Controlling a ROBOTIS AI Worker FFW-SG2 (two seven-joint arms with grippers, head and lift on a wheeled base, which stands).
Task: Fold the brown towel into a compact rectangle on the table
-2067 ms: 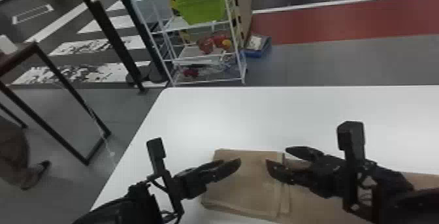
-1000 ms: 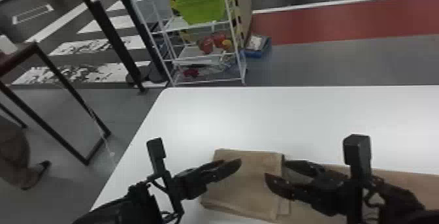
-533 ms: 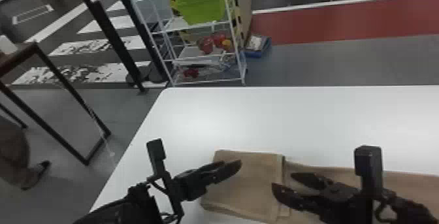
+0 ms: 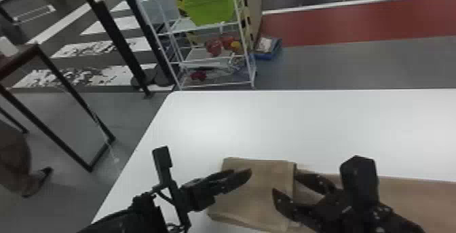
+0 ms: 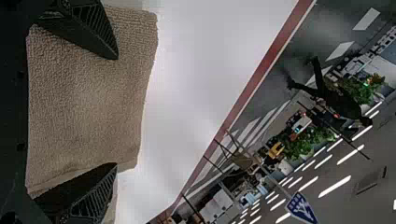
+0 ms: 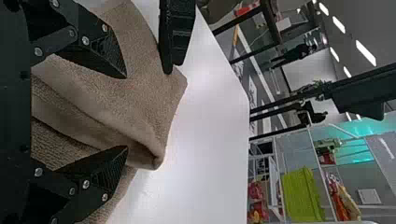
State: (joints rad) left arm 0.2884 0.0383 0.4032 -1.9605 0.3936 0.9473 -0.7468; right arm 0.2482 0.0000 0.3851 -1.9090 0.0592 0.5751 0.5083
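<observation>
The brown towel (image 4: 258,195) lies on the white table, its left part folded over into a layered block, the rest running to the right. My left gripper (image 4: 241,176) is over the block's left part; in the left wrist view the fingers of my left gripper (image 5: 116,112) stand wide open above the towel (image 5: 88,98). Over the folded edge is my right gripper (image 4: 284,183), open. In the right wrist view the towel (image 6: 140,84) shows its rolled fold between the open fingers of my right gripper (image 6: 126,112), with nothing gripped.
Bare surface of the white table (image 4: 305,123) stretches behind the towel. Beyond its far edge stands a wire shelf (image 4: 210,62) with a green bin (image 4: 210,6). At the left is a dark-framed table (image 4: 51,66).
The right gripper has shifted in stages toward the front and slightly left, closing a little, and has come nearer the folded edge. The left arm has stayed still, and the towel looks unmoved.
</observation>
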